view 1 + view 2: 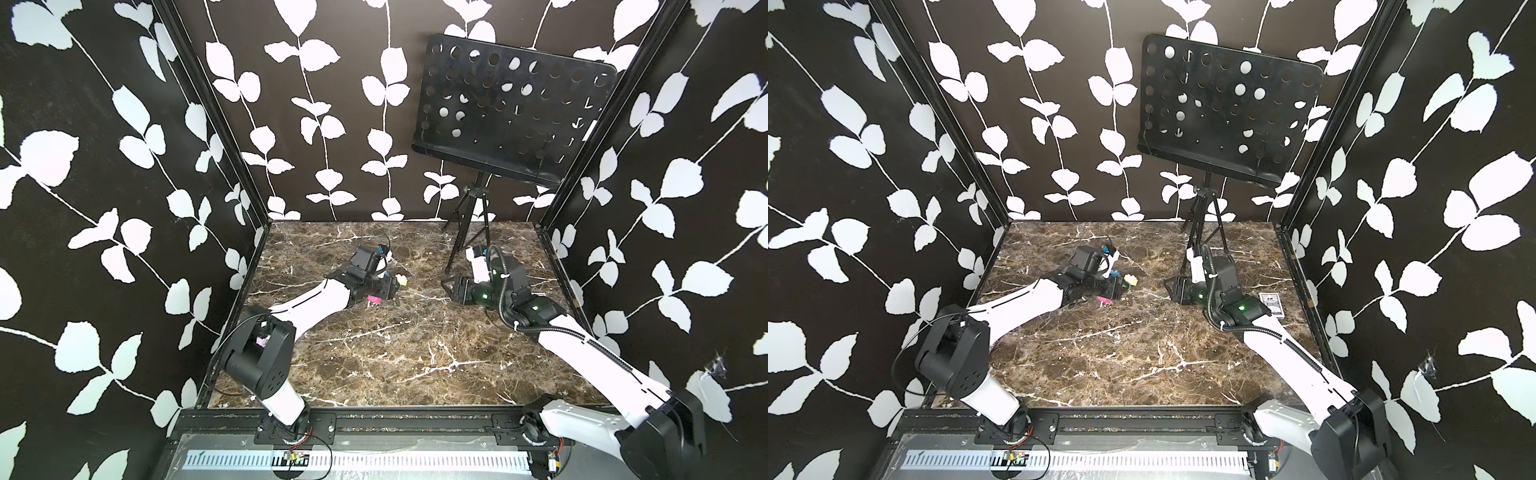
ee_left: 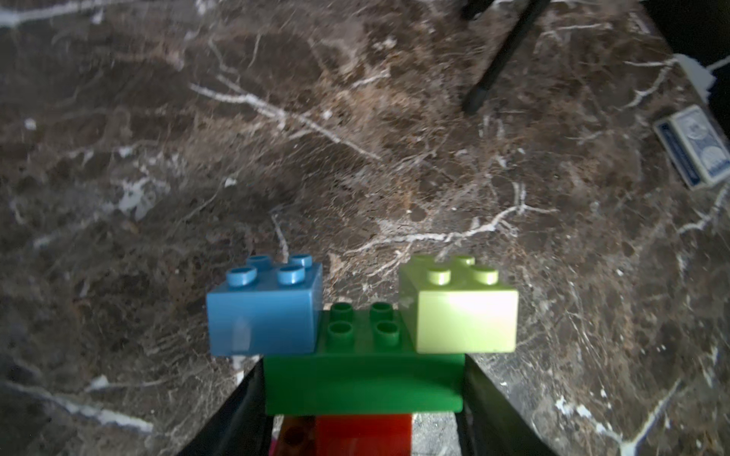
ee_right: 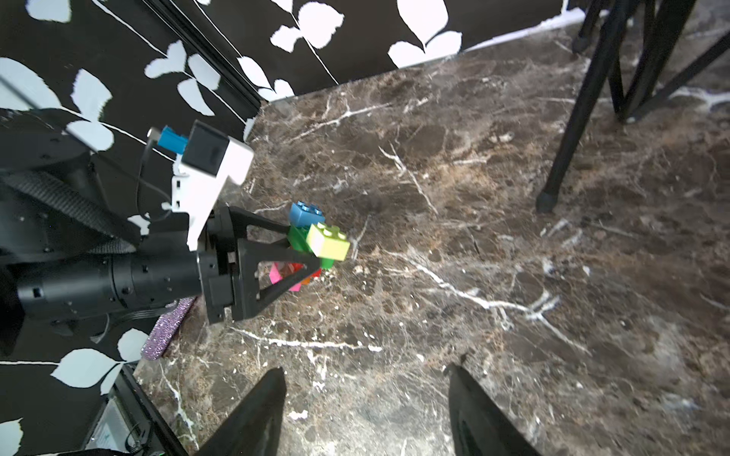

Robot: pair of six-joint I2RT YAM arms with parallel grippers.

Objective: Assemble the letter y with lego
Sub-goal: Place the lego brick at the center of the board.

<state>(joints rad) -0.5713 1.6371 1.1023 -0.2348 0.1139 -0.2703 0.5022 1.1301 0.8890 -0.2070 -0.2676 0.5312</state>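
Black walls (image 1: pixel 104 166) patterned with white leaves enclose a dark marble tabletop (image 1: pixel 395 353), with a black music stand (image 1: pixel 515 108) at the back. To the left of the stand's tripod, the left claw (image 3: pixel 304 248) is closed on the letter y (image 3: pixel 316 243), its jaws pressing the two ends of the green crossbar (image 2: pixel 363 379). A blue brick (image 2: pixel 262 316) and a pale lime green brick (image 2: pixel 466 316) form the tips and point away from the wrist. The orange stem (image 2: pixel 363 432) runs back between the jaws to a pink brick (image 1: pixel 376 300). The right claw (image 3: pixel 365 369), beside the stand's nearest leg, gapes empty, facing those tips from well apart. The letter looks complete, so setting it down likely falls to the left claw.
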